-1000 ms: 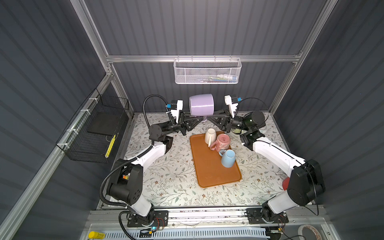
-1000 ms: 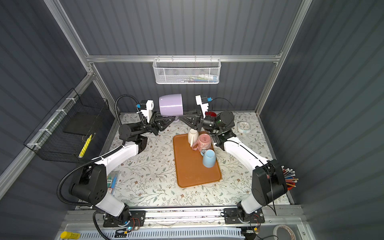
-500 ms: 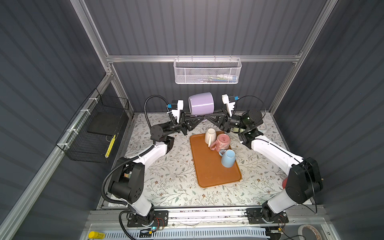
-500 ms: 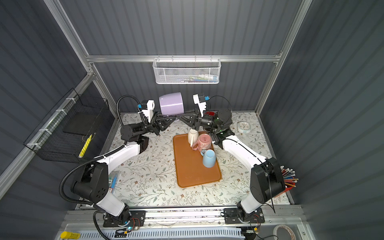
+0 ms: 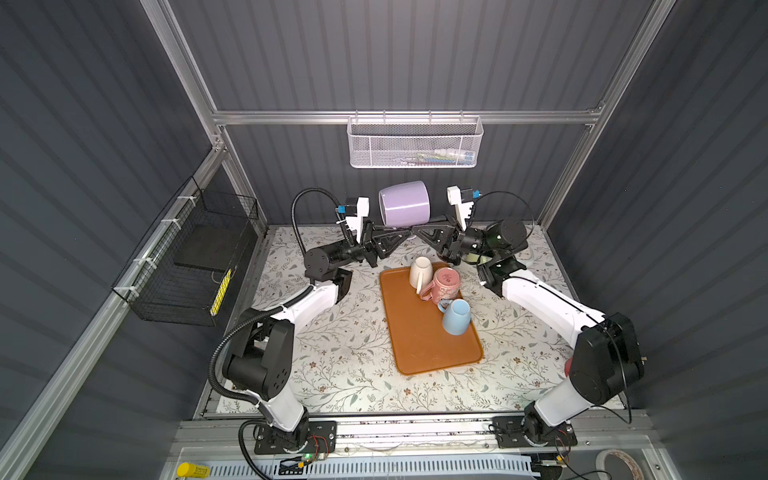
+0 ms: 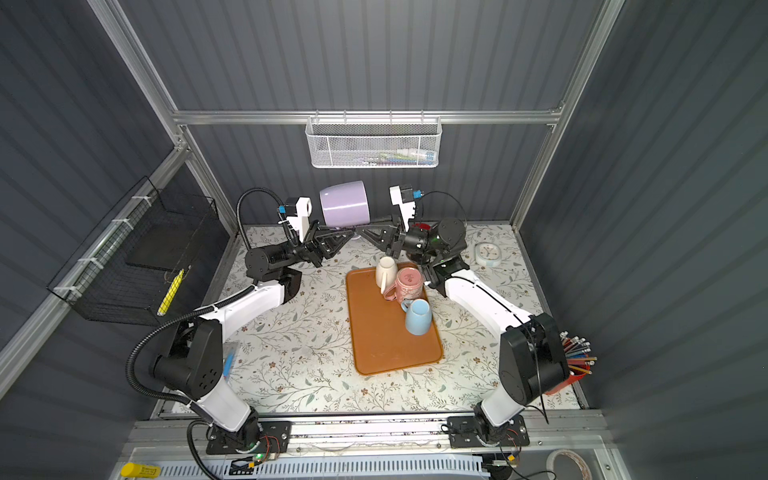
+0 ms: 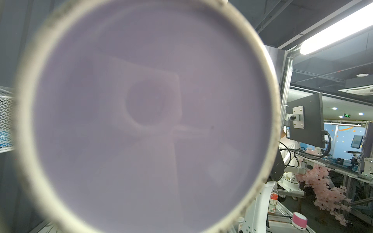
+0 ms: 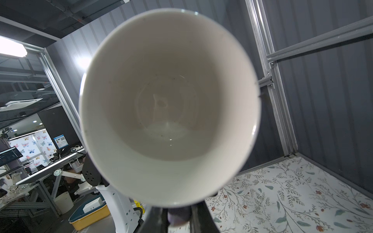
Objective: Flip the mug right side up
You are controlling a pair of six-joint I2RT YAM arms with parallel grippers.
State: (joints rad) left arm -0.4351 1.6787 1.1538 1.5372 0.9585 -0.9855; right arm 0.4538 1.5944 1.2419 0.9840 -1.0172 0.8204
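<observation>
While the lavender mug [image 5: 405,205] hangs on its side in the air over the back of the table [image 5: 332,332], clear of the orange tray [image 5: 415,353], my left gripper [image 5: 403,235] is closed tight on it from beneath, its base facing that wrist. My right gripper [image 8: 178,218] meets the white open mouth, fingers [image 8: 199,219] narrowed around what looks like the handle [image 8: 177,211], though that spot is blurred.

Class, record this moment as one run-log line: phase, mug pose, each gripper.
phase: second arm taking hold | purple mug: aloft, on its side, mouth toward right gripper | left gripper: shut on mug | right gripper: closing on mug
</observation>
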